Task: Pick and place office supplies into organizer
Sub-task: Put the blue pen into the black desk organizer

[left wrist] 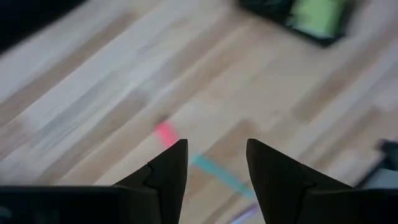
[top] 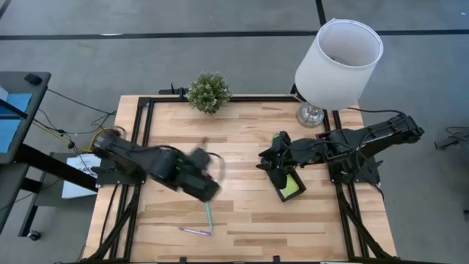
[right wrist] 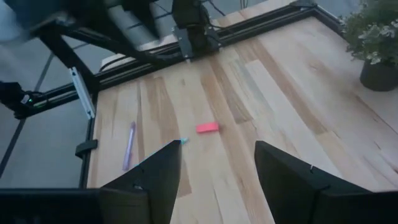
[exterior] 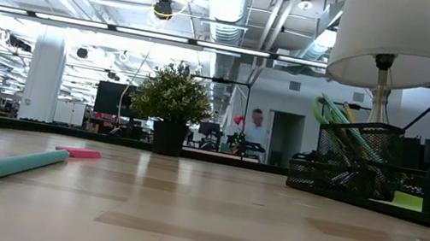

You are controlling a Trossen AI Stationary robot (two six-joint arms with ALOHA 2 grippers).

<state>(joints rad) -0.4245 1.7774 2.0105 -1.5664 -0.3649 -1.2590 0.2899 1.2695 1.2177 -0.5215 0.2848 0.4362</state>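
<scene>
A teal pen [top: 208, 215] and a purple pen [top: 196, 232] lie flat on the wooden table near its front edge. A pink eraser [right wrist: 207, 127] lies flat beside the teal pen [exterior: 13, 165]. The black mesh organizer [top: 282, 194] stands right of centre and holds a lime-green sticky-note pad [top: 292, 186]. Its cup holds pens and green-handled scissors [exterior: 338, 121]. My left gripper [left wrist: 214, 144] hovers open above the eraser [left wrist: 166, 132] and teal pen [left wrist: 221, 175], with nothing between its fingers. My right gripper [right wrist: 217, 144] is open and empty above the organizer's far end.
A small potted plant [top: 209, 92] stands at the table's far edge. A white-shaded lamp [top: 338, 55] stands at the far right corner. Bare wood lies between the two arms. A black frame [top: 146, 117] runs round the table's edges.
</scene>
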